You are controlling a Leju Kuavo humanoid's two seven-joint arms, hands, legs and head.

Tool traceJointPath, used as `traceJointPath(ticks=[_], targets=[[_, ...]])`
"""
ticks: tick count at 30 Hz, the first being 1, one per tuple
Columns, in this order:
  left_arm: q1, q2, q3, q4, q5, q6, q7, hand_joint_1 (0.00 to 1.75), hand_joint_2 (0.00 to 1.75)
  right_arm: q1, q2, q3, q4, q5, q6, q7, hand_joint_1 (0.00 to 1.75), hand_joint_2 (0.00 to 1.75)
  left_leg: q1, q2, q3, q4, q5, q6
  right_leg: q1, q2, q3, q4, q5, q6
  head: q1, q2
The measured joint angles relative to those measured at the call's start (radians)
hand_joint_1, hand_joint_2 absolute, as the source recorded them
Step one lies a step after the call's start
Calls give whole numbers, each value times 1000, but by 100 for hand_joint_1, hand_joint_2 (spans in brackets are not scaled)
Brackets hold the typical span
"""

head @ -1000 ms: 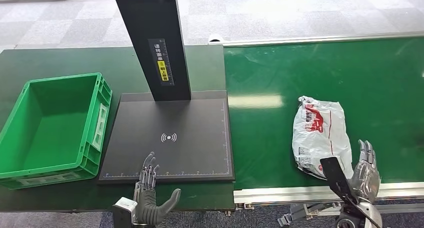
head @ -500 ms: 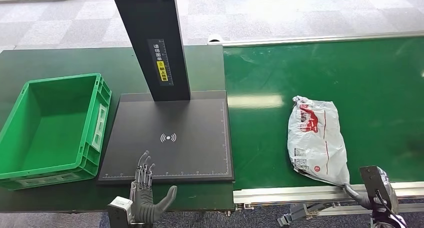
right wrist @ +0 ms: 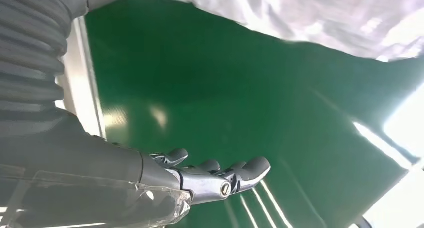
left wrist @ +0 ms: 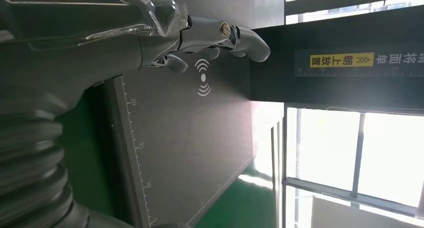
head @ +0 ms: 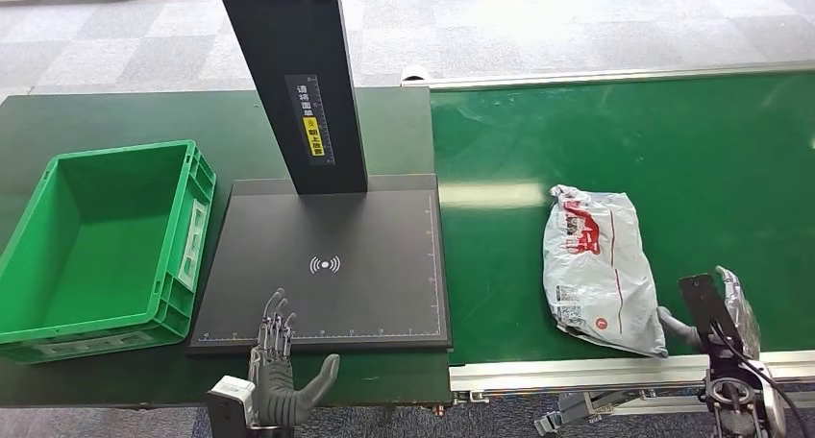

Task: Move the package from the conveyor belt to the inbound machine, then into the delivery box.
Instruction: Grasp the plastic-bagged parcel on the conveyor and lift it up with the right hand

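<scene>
Package [head: 601,268] lying on the green conveyor belt [head: 538,140] near its front edge, just beside the right hand [head: 726,313], which is spread and empty; best to slide the fingers [right wrist: 235,170] under the bag's near end and close on the bulk, not loose film. Left hand [head: 277,376] likewise spread, empty, at the inbound machine [head: 327,265] plate's front edge. Red print and small white labels on the bag unreadable; yellow and white Chinese characters on the post, large enough to make out.

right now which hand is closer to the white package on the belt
The right hand. It is open just beside the package at its near right corner, over the conveyor belt. The left hand is open far off, at the scanner pad's near edge.
</scene>
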Motion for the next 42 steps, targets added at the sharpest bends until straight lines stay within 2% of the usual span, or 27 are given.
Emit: traceJointPath(ticks=[10, 16, 24, 33, 37, 42], targets=[[-9, -1, -3, 5, 0, -4, 0, 0, 175, -45, 8, 83, -139, 24, 14, 37, 0, 175, 0, 0, 0, 0, 0, 0, 0, 0, 0, 0, 0, 0, 0, 0], [-33, -2, -7, 24, 2, -21, 0, 0, 175, -115, 32, 149, -95, 44, 43, 50, 0, 175, 0, 0, 1, 0, 1, 0, 0, 0, 0, 0, 0, 0, 0, 0], [-42, -2, -12, 38, 3, -24, 0, 0, 175, -162, 57, 192, -34, 60, 60, 61, 0, 175, 0, -1, 0, 0, 0, 0, 0, -2, 0, 0, 0, 0, 0, 0], [-60, -5, -31, 58, 6, -40, 0, 0, 175, -217, 150, 264, 125, 109, 48, 135, 0, 175, 0, -1, 1, 0, 1, 0, 1, -2, 0, 0, 0, 0, 0, 0], [-69, -9, -39, 71, 16, -38, 0, 0, 175, -211, 195, 290, 174, 137, -3, 189, 0, 175, 0, 0, 1, 0, 1, 0, 1, -2, 0, 0, 0, 0, 0, 0], [-72, -9, -52, 83, 24, -29, 0, 0, 175, -182, 242, 319, 215, 165, 10, 231, 0, 175, 0, 0, 1, 0, 1, 0, 1, -2, -1, 0, 0, 0, 0, 0]])
